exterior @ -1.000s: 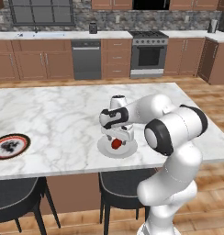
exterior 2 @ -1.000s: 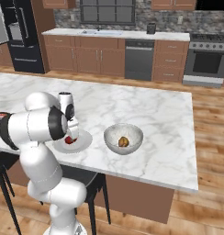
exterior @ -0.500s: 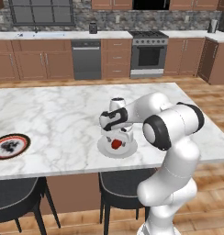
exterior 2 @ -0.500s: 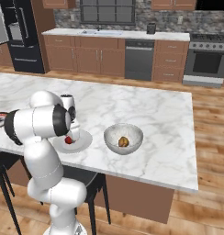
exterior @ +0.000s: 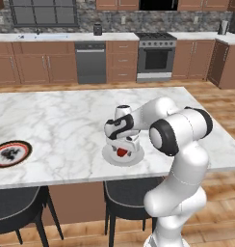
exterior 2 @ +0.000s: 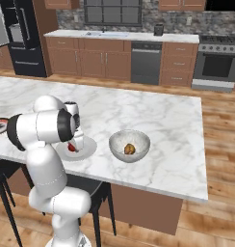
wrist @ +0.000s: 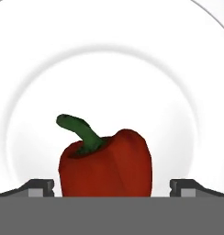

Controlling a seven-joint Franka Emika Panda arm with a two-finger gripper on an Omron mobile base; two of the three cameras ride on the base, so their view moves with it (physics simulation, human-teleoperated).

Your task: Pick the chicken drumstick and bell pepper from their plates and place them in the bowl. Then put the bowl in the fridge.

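The red bell pepper point(wrist: 107, 165) lies on the plain grey-white plate point(wrist: 132, 78), green stem up. My gripper point(wrist: 112, 188) is open and low over it, one fingertip point(wrist: 40, 187) on each side of the pepper, neither touching. From the base views the gripper point(exterior: 123, 147) point(exterior 2: 74, 144) hangs just above the plate point(exterior: 110, 157) point(exterior 2: 89, 147) with the pepper point(exterior: 122, 153) point(exterior 2: 71, 148) under it. The white bowl point(exterior 2: 129, 144) stands to the plate's right with the brown chicken drumstick point(exterior 2: 130, 148) inside. The black-and-red plate point(exterior: 11, 153) lies bare far left. The black fridge point(exterior 2: 16, 34) stands at the back left.
The marble island counter point(exterior: 57, 116) carries everything; its front edge runs close to the plates. Dark stools point(exterior: 124, 188) stand under the front edge. Wooden cabinets, a dishwasher and an oven point(exterior: 155, 58) line the back wall.
The gripper has come down a little closer to the bell pepper on the plain plate. Its jaws have stayed open, and nothing else has moved.
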